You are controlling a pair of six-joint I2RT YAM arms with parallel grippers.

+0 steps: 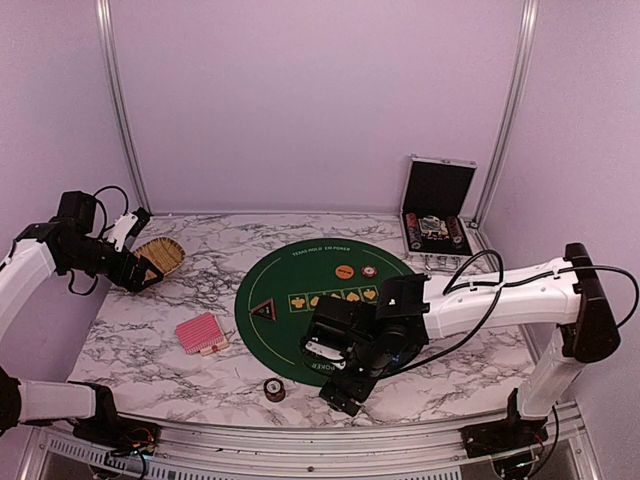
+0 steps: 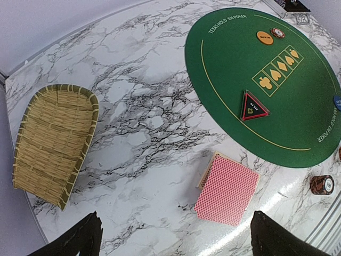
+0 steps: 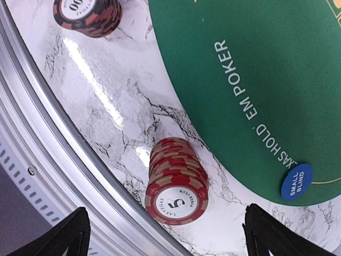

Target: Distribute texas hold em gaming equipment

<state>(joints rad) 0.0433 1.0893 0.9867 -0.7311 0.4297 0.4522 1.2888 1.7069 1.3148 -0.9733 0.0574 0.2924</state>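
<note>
The right end effector (image 3: pixel 168 229) was found open, a red chip stack (image 3: pixel 176 184) positioned below between its fingers. The left end effector (image 2: pixel 176 237) was open, a card deck (image 2: pixel 227 189) ahead of it.

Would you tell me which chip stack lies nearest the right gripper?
The red stack marked 5, centred before the right gripper; the darker stack sits farther off.

A woven straw basket (image 2: pixel 53 144) lies at the left of the marble table (image 1: pixel 150 345), an open silver case (image 1: pixel 440 190) far right.
</note>
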